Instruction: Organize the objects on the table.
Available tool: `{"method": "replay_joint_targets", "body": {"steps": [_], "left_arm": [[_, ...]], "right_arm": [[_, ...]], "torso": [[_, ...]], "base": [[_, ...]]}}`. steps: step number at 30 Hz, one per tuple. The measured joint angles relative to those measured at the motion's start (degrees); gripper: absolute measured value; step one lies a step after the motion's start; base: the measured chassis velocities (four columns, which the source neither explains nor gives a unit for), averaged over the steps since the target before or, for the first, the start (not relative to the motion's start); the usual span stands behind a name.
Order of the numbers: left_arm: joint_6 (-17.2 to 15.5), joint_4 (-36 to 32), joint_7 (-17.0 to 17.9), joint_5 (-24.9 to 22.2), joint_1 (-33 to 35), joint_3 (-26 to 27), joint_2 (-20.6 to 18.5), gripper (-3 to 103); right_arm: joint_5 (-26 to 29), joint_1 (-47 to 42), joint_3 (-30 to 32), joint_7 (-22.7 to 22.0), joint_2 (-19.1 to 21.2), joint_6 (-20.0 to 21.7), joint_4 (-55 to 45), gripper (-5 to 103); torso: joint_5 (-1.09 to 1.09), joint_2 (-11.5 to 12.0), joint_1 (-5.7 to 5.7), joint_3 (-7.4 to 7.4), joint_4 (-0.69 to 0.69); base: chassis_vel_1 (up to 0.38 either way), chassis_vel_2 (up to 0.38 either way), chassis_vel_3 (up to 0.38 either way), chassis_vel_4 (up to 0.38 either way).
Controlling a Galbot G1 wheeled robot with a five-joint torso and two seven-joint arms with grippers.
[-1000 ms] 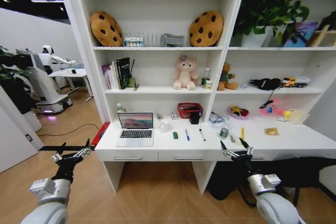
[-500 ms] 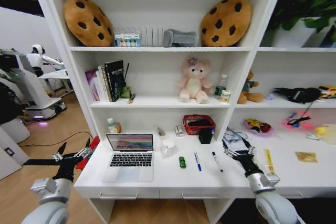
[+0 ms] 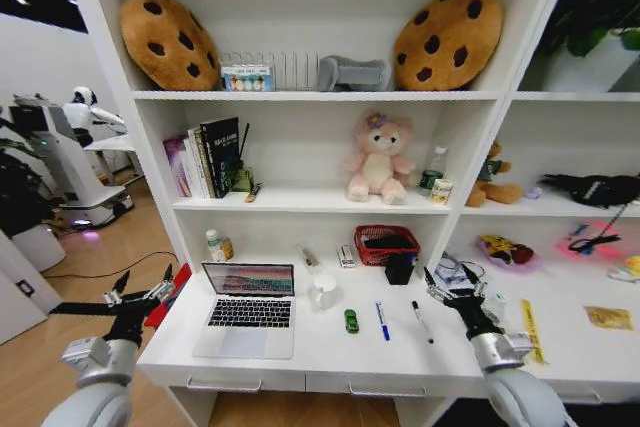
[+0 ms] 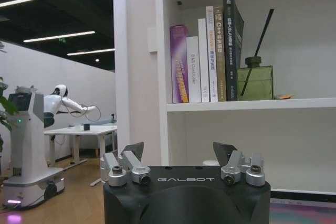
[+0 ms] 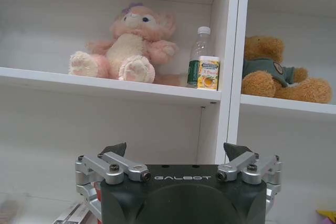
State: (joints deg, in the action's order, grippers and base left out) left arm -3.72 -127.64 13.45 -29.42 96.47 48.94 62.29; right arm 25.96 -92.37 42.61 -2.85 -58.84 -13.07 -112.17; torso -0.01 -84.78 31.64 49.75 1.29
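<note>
We held both arms raised in front of the long white counter (image 3: 300,352) with nothing grasped. Our right gripper (image 3: 452,288) hung with its fingers spread wide and empty over the counter's right part; our left gripper (image 3: 140,290) was likewise wide and empty, off the counter's left end.

Just to the left of the right gripper lay the black-capped pen (image 3: 423,321), then the blue pen (image 3: 382,320), then the tiny green toy car (image 3: 351,321). The yellow strip (image 3: 531,330) lay just to its right, and the small black cup (image 3: 399,268) stood beyond it, toward the shelving. The open silver laptop (image 3: 246,309) sat to the right of the left gripper, with the white mug (image 3: 322,291) just past the laptop's far right corner.

We judged that nothing had yet been tidied. For a clean first pick, the right gripper would do well to take the nearest pen, turning its wide jaws across the barrel, descending squarely onto its middle, and staying clear of the blue pen beside it.
</note>
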Motion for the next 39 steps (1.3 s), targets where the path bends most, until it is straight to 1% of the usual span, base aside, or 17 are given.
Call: {"method": "replay_joint_targets", "body": {"steps": [3, 5, 6, 7, 8, 10, 11, 13, 14, 15, 16, 23, 27, 30, 32, 35, 39], "left_arm": [[-0.22, -0.13, -0.78, -0.02, 0.56, -0.24, -3.06, 70], [-0.24, -0.16, -1.96, -0.55, 1.89, -0.4, -10.15, 58], [-0.24, -0.16, -1.96, -0.55, 1.89, -0.4, -10.15, 58], [-0.24, -0.02, -2.61, -1.43, 2.91, -0.38, -16.45, 53], [-0.24, -0.02, -2.61, -1.43, 2.91, -0.38, -16.45, 53], [-0.2, 0.5, -3.22, -2.76, 4.1, -0.16, -25.29, 42], [-0.2, 0.5, -3.22, -2.76, 4.1, -0.16, -25.29, 42], [-0.23, 1.3, -3.1, -4.57, 3.62, -0.43, -33.13, 31], [-0.23, 1.3, -3.1, -4.57, 3.62, -0.43, -33.13, 31], [-0.28, 1.83, -3.02, -5.69, 2.85, -0.82, -37.13, 26], [-0.28, 1.83, -3.02, -5.69, 2.85, -0.82, -37.13, 26], [0.9, 8.31, -4.7, -7.8, 5.12, -0.82, -52.5, 0], [2.24, 10.36, -5.61, -8.13, 8.68, 0.88, -58.49, 0], [3.25, 12.03, -5.64, -9.87, 14.5, 5.76, -68.02, 0], [3.43, 12.42, -5.66, -10.35, 15.55, 7.08, -69.86, 0], [4.76, 15.86, -5.53, -14.11, 20.07, 13.28, -78.65, 0], [5.35, 18.81, -5.6, -15.77, 24.05, 17.86, -83.24, 0]], "right_arm": [[-0.32, -0.43, 0.0, 0.03, -0.43, -0.2, -0.01, 100], [-0.72, -0.91, -0.01, 0.05, -0.81, -0.52, 0.0, 100], [-0.72, -0.91, -0.01, 0.05, -0.81, -0.52, 0.0, 100], [-0.84, -1.11, -0.01, 0.07, -0.98, -0.66, 0.0, 100], [-0.84, -1.11, -0.01, 0.07, -0.98, -0.66, 0.0, 100], [-0.88, -1.22, 0.03, 0.09, -1.37, -0.82, 0.01, 100], [-0.88, -1.22, 0.03, 0.09, -1.37, -0.82, 0.01, 100], [-0.89, -1.1, -0.01, 0.1, -2.11, -0.97, 0.37, 100], [-0.89, -1.1, -0.01, 0.1, -2.11, -0.97, 0.37, 100], [-0.93, -0.97, -0.08, 0.11, -2.52, -1.03, 0.63, 100], [-0.93, -0.97, -0.08, 0.11, -2.52, -1.03, 0.63, 100], [-1.65, -0.99, -0.16, 0.16, -4.94, -1.63, 1.74, 100], [-1.92, -0.9, -0.11, 0.19, -6.0, -1.95, 2.5, 100], [-2.54, -0.81, -0.24, 0.2, -7.7, -2.26, 3.09, 100], [-2.71, -0.86, -0.3, 0.2, -8.0, -2.37, 3.14, 100], [-3.45, -1.45, -0.51, 0.22, -9.59, -2.76, 3.2, 100], [-3.57, -1.65, -0.46, 0.22, -9.81, -2.87, 3.2, 100]], "torso": [[-0.02, 0.02, 0.05, 0.02, 0.0], [0.0, 0.03, 0.08, 0.03, 0.0], [0.0, 0.03, 0.08, 0.03, 0.0], [0.0, 0.03, 0.08, 0.02, 0.01], [0.0, 0.03, 0.08, 0.02, 0.01], [0.01, 0.03, 0.08, 0.03, 0.03], [0.01, 0.03, 0.08, 0.03, 0.03], [-0.01, 0.03, 0.07, 0.02, 0.01], [-0.01, 0.03, 0.07, 0.02, 0.01], [0.01, 0.03, 0.07, 0.02, 0.02], [0.01, 0.03, 0.07, 0.02, 0.02], [-0.01, 0.04, 0.07, 0.03, 0.0], [-0.01, 0.04, 0.07, 0.03, 0.0], [0.0, 0.04, 0.07, 0.03, 0.0], [0.01, 0.04, 0.07, 0.03, 0.02], [0.02, 0.04, 0.07, 0.03, 0.03], [0.03, 0.04, 0.07, 0.03, 0.02]], "base": [[0.0, 0.0, 0.0, 0.0], [0.0, 0.0, 0.0, 0.0], [0.0, 0.0, 0.0, 0.0], [0.0, 0.0, 0.0, 0.0], [0.0, 0.0, 0.0, 0.0], [0.0, 0.0, 0.0, 0.0], [0.0, 0.0, 0.0, 0.0], [0.0, 0.0, 0.0, 0.0], [0.0, 0.0, 0.0, 0.0], [0.0, 0.0, 0.0, 0.0], [0.0, 0.0, 0.0, 0.0], [0.0, 0.0, 0.0, 0.0], [0.0, 0.0, 0.0, 0.0], [0.0, 0.0, 0.0, 0.0], [0.0, 0.0, 0.0, 0.0], [0.0, 0.0, 0.0, 0.0], [0.0, 0.0, 0.0, 0.0]]}}
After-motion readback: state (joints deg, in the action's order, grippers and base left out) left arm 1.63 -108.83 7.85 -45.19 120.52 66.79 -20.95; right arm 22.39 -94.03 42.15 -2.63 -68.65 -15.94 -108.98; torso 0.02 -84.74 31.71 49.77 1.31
